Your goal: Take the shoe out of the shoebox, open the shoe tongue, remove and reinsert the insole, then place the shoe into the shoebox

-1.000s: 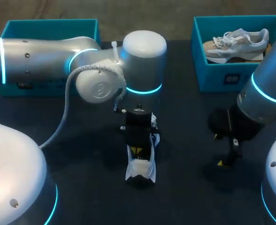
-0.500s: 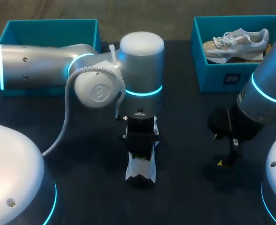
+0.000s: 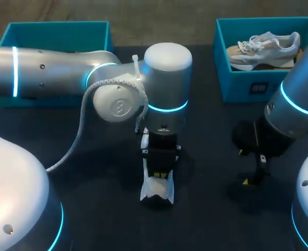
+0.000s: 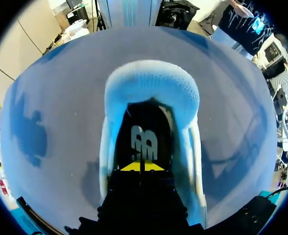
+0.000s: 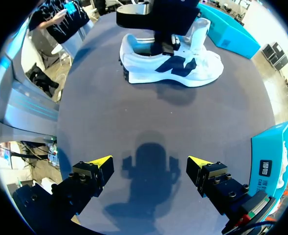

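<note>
An empty teal shoebox sits at ten o'clock on the dark worktop. The left arm reaches to the middle, where the left jaws, pressed together, dip into the opening of a white shoe at six o'clock, just over its insole. At four o'clock the right jaws hang spread above the worktop. At two o'clock a second shoebox holds another shoe.
</note>
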You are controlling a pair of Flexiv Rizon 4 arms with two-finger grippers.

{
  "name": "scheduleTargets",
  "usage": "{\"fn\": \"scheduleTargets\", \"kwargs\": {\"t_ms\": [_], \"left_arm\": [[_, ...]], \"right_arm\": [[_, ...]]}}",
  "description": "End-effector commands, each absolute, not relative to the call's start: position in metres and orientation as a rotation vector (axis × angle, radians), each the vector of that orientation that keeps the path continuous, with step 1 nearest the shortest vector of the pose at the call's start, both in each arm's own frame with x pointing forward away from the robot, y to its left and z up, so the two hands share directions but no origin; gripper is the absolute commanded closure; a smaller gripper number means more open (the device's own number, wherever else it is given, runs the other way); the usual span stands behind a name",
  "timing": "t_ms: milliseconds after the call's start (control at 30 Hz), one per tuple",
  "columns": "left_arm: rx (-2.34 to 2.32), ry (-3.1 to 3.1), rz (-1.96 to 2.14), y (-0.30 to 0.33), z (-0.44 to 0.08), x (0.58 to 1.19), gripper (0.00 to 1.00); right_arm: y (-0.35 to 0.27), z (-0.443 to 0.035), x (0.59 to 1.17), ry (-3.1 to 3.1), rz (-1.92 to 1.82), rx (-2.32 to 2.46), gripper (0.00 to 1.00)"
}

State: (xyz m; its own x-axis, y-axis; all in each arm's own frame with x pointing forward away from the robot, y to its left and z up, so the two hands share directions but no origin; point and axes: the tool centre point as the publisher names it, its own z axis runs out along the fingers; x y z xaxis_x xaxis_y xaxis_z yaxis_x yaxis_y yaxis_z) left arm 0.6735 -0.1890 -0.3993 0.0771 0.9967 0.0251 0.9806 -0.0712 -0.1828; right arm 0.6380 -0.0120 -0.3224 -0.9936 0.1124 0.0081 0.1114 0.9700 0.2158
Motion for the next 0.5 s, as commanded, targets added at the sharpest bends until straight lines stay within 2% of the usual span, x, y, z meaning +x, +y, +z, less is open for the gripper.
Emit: {"fn": "scheduleTargets", "kwargs": {"t_ms": [33,500], "left_arm": [[-2.216,-2.029,0.153,-0.183,-0.387,0.665,1.0],[-2.17,-1.903,0.103,-0.188,-0.428,0.645,1.0]], "right_arm": [[-0.012,-0.323,0.636,3.11,0.342,0.178,0.0],[-0.012,-0.323,0.636,3.11,0.342,0.178,0.0]]}}
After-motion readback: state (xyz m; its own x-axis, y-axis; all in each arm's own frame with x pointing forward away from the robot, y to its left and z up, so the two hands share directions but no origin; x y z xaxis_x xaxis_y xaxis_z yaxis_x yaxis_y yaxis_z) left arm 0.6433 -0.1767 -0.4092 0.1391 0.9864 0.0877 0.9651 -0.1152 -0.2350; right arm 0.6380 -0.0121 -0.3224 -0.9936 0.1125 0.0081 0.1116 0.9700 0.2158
